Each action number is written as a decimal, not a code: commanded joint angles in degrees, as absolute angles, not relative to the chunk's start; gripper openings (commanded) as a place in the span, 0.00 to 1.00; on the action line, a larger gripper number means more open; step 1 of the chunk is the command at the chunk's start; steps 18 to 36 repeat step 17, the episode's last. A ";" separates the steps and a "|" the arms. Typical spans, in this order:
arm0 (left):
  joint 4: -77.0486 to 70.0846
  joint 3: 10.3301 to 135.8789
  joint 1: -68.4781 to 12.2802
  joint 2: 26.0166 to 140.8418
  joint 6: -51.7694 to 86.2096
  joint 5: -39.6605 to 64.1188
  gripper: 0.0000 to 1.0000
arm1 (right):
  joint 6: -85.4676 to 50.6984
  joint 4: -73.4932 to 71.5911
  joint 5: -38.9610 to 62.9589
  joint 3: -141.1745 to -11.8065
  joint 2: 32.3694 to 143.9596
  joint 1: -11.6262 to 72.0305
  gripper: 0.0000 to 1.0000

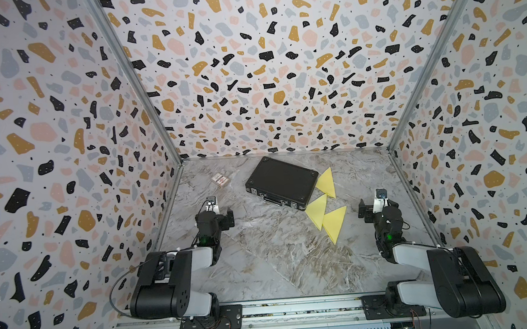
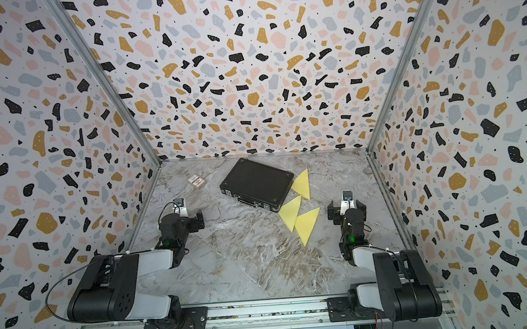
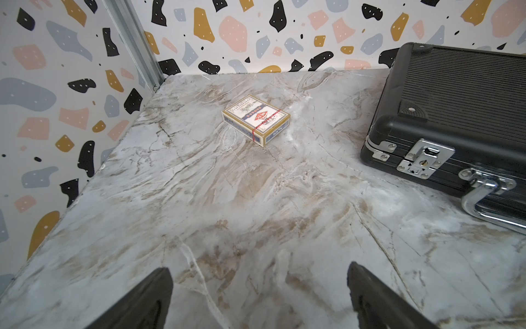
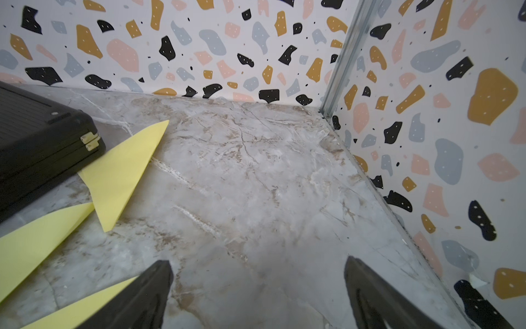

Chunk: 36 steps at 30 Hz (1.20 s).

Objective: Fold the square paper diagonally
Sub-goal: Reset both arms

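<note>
Three folded yellow paper triangles (image 1: pixel 334 223) lie beside the black case (image 1: pixel 280 181); a card pack (image 1: pixel 220 179) lies off its other side. The left gripper (image 3: pixel 259 267) and right gripper (image 4: pixel 257 260) gape, empty.

The counter (image 1: pixel 277 264) carries three yellow paper triangles: a first triangle (image 1: pixel 326 183) nearest the back edge, a second triangle (image 1: pixel 318 212) in the middle, and a third triangle (image 1: pixel 335 225) nearest the front edge. There is one black case (image 1: pixel 280 183), which in both top views shows one handle (image 1: pixel 272 199) and two latches (image 1: pixel 293 204). One box of playing cards (image 1: pixel 220 179) lies toward the back left corner. Two robot arms (image 1: pixel 169 280) stand at the front edge, making two grippers, the left gripper (image 3: pixel 259 267) and the right gripper (image 4: pixel 257 260), each showing two dark fingers (image 3: pixel 153 296) in its wrist view.
</note>
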<state>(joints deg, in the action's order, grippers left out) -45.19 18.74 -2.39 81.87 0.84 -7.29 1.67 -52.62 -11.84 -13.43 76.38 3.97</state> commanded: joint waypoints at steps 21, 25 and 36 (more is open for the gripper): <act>-47.91 18.76 -2.20 81.55 0.99 -6.50 0.99 | 1.71 -50.92 -10.66 -19.77 86.55 3.72 1.00; -47.91 18.76 -2.20 81.55 0.99 -6.50 0.99 | 1.71 -50.92 -10.66 -19.77 86.55 3.72 1.00; -47.91 18.76 -2.20 81.55 0.99 -6.50 0.99 | 1.71 -50.92 -10.66 -19.77 86.55 3.72 1.00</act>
